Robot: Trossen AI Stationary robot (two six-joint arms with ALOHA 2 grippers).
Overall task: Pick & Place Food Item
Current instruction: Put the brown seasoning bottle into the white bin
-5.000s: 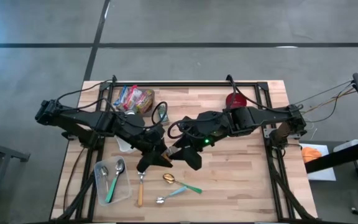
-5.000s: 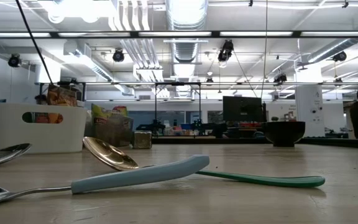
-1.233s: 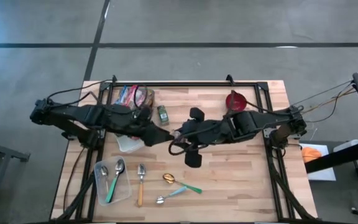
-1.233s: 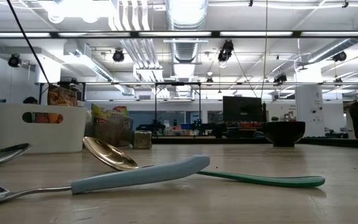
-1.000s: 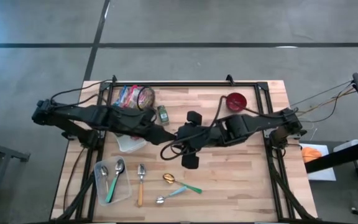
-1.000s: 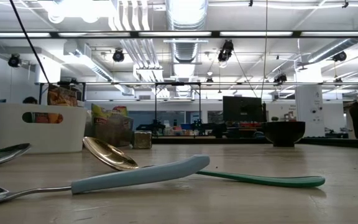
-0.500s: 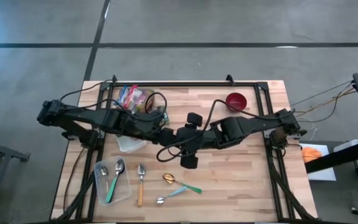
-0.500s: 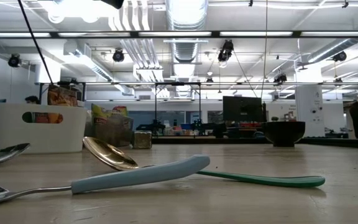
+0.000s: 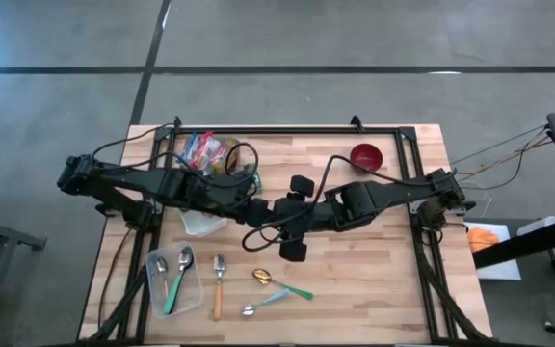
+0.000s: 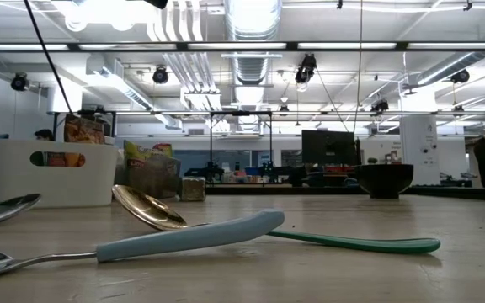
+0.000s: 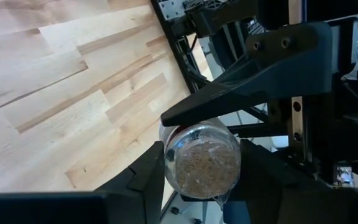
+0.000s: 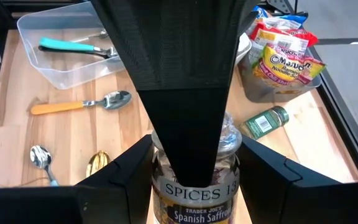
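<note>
left gripper (image 11: pixel 201 163) seen at table (image 9: pixel 374 260) centre, fingers (image 11: pixel 143 177) set on both sides of spice jar (image 11: pixel 201 163), jar touched. right gripper (image 12: pixel 194 183) clenched on same jar (image 12: pixel 194 186), both grippers met above mid-table (image 9: pixel 270 212). tray (image 9: pixel 173 281) with 2 spoons near left front corner. 3 more spoons (image 9: pixel 258 278) laid beside it. snack bags (image 9: pixel 203 150) at back left. red bowl (image 9: pixel 365 155) at back right.
</note>
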